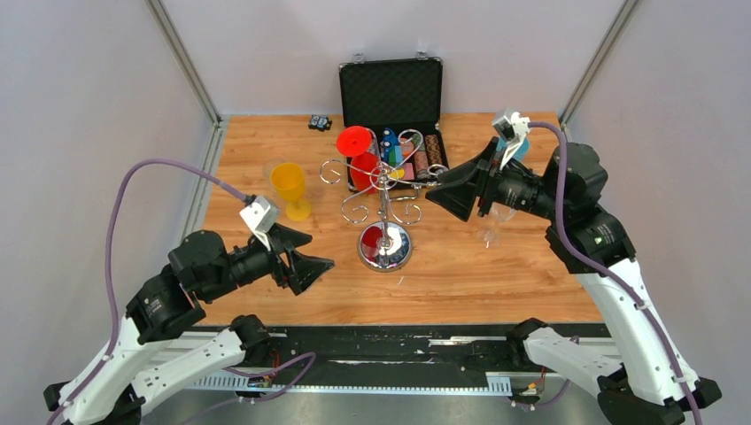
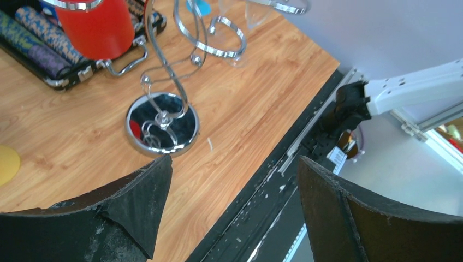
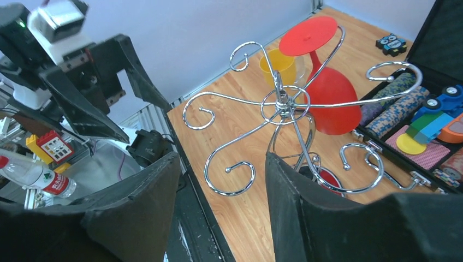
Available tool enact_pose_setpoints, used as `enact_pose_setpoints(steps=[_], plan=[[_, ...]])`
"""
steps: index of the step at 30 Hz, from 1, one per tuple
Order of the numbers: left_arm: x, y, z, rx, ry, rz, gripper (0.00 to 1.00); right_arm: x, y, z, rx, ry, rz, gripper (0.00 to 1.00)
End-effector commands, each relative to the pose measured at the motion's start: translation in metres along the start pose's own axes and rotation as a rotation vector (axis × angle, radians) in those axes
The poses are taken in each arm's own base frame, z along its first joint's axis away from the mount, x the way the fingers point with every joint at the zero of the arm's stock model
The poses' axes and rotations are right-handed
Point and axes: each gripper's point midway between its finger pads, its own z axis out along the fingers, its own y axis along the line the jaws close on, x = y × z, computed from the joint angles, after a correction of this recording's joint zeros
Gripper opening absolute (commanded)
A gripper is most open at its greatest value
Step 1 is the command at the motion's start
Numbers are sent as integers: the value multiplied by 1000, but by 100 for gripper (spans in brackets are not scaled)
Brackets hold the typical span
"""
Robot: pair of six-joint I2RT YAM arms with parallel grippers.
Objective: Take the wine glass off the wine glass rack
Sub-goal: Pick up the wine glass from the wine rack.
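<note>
Left end effector [image 1: 319, 251] spread wide, empty, high over bench [image 1: 460, 274]. Yellow goblet [image 1: 290, 186] standing beyond it, off rack. Red wine glass [image 1: 361, 164] hanging upside down on rack [image 1: 384, 199], foot hooked in wire arm. Looks light, stiff, slick, maybe brittle; stem [image 3: 315, 57] safest hold, I'd say. Right end effector [image 1: 440, 188] gaping, empty, just beside rack.

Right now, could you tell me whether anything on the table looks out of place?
Nothing is spilled or broken. Only the blue toy car lying among the chips in the open black case seems misplaced.
</note>
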Motion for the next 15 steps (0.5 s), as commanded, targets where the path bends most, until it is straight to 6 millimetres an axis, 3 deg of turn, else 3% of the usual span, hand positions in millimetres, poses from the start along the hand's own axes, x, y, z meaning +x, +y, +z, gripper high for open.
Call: enact_pose_setpoints(steps=[1, 10, 15], plan=[[-47, -20, 2, 48, -88, -27, 91, -2, 1, 12, -23, -30, -54, 58], [-125, -45, 14, 91, -198, -18, 93, 8, 15, 20, -64, -13, -83, 59], [-152, -43, 31, 40, -194, -14, 94, 5, 25, 14, -75, -35, -136, 61]])
